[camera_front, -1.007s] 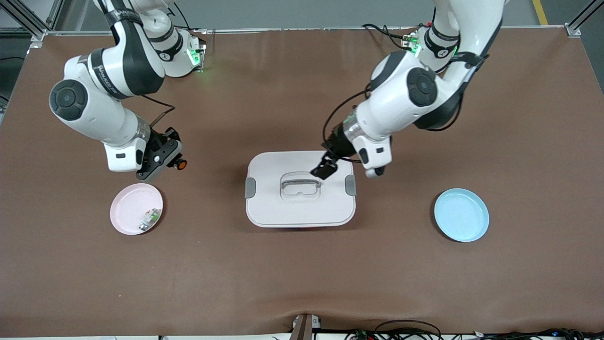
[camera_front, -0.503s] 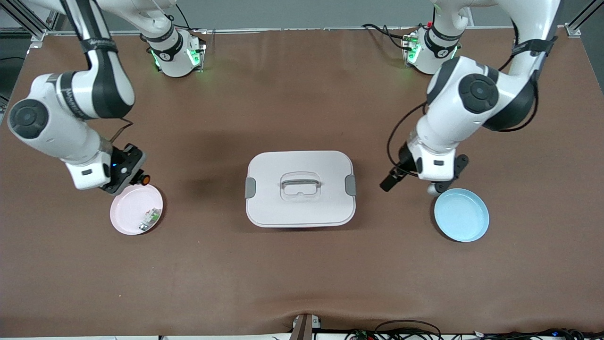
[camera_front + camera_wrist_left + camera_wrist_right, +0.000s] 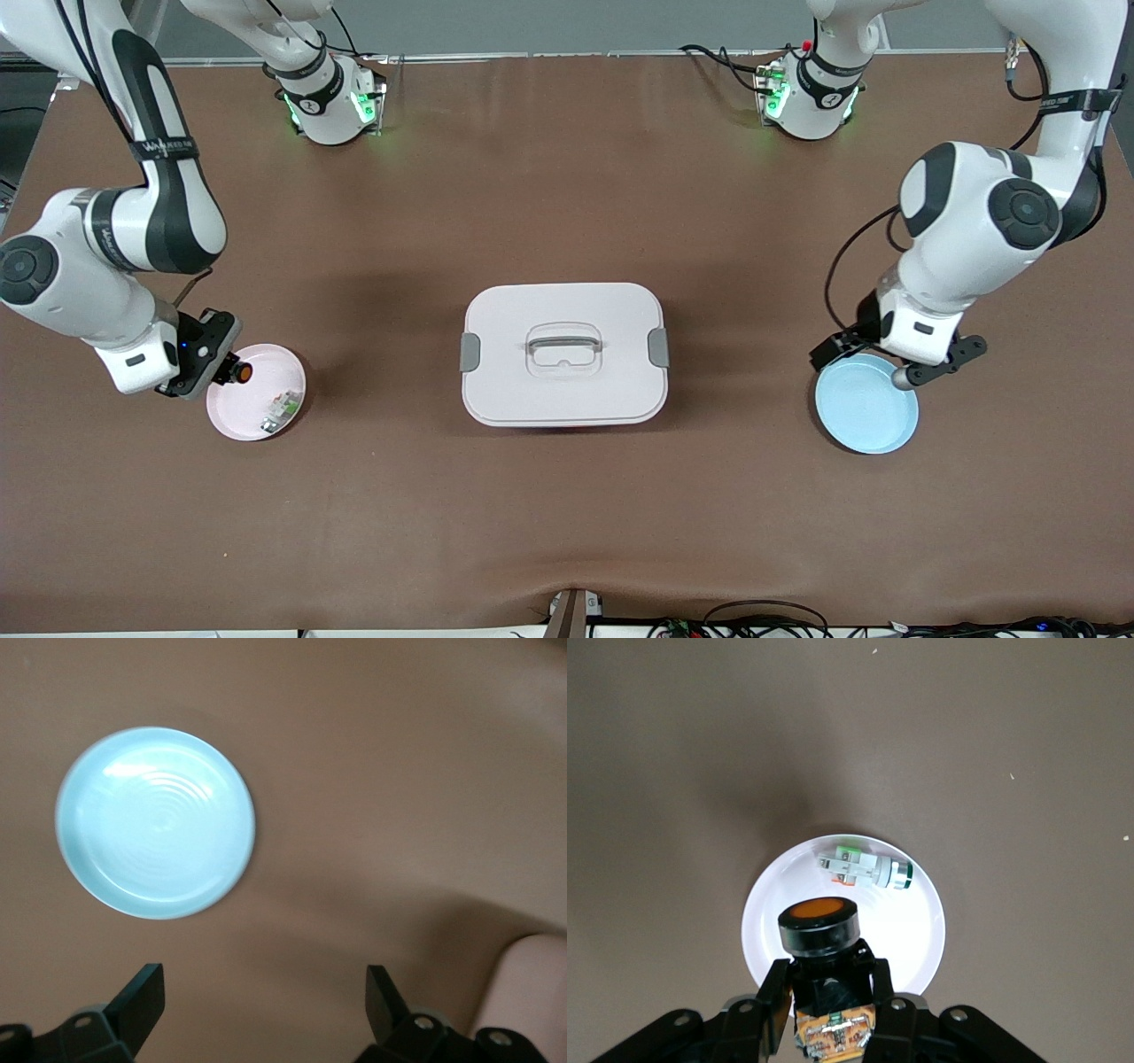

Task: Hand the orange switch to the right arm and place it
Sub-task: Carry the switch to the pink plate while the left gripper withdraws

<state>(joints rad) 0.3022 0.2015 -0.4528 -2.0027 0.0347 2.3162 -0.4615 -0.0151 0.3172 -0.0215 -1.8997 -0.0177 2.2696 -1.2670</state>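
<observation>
The orange switch [image 3: 241, 373] has a black body and a round orange-faced cap. My right gripper [image 3: 223, 366] is shut on it and holds it over the pink plate's [image 3: 241, 415] rim. In the right wrist view the switch [image 3: 819, 926] sits between the fingers of the right gripper [image 3: 828, 979], cap outward, above the plate [image 3: 917, 935]. My left gripper [image 3: 850, 353] is open and empty, over the table at the edge of the blue plate [image 3: 868, 408]. The left wrist view shows the left gripper [image 3: 263, 992] wide open, with the blue plate [image 3: 155, 822] ahead of it.
A small white-and-green part [image 3: 282, 409] lies in the pink plate; it also shows in the right wrist view [image 3: 864, 870]. A white box with a handled lid [image 3: 564, 354] stands at mid-table, and its corner shows in the left wrist view [image 3: 532, 992].
My right gripper carried the orange switch toward the right arm's end, to over the pink plate. My left gripper moved empty from over the box to the blue plate.
</observation>
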